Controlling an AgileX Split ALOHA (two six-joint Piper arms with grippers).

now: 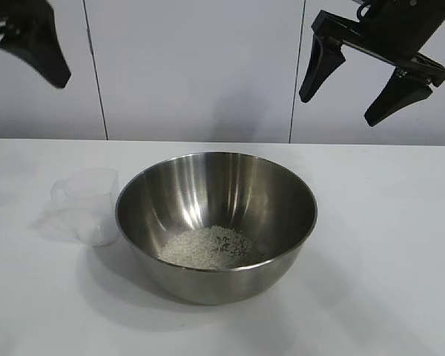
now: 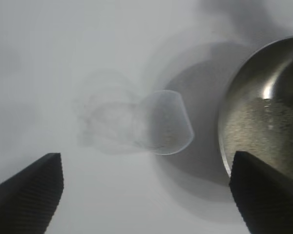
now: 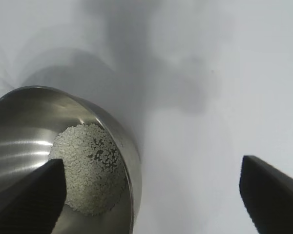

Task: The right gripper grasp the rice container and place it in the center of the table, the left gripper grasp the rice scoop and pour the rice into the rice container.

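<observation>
One rice container [image 1: 216,222], one rice scoop [image 1: 87,204], one heap of rice [image 1: 208,247], two grippers. That is the full count on the tabletop [image 1: 386,245].

The rice container is a big shiny steel bowl, upright, near the middle of the tabletop in the exterior view. The rice lies in a single pale pile on the bowl's floor, toward the near side, with a few grains scattered at the edges of the heap. The right wrist view shows the same pile [image 3: 88,168] inside the bowl [image 3: 19,146].

The rice scoop is a clear plastic cup standing upright on the tabletop just beside the bowl, on the left arm's side; whether they touch cannot be told. No rice visible inside it. In the left wrist view the scoop [image 2: 161,124] looks blurred, and the bowl's rim [image 2: 229,117] sits beside it with rice [image 2: 249,131] visible within.

Left gripper [image 1: 18,44]: up high at the top left corner of the exterior view, well above the tabletop, partly cut off by the frame edge. Its two fingers [image 2: 29,195] stand wide apart in its wrist view, nothing between them.

Right gripper [image 1: 348,85]: high at the top right, well above the tabletop and to the right of the bowl. Two fingers [image 3: 271,195] spread wide, holding nothing; one finger overlaps the bowl in the wrist view.
</observation>
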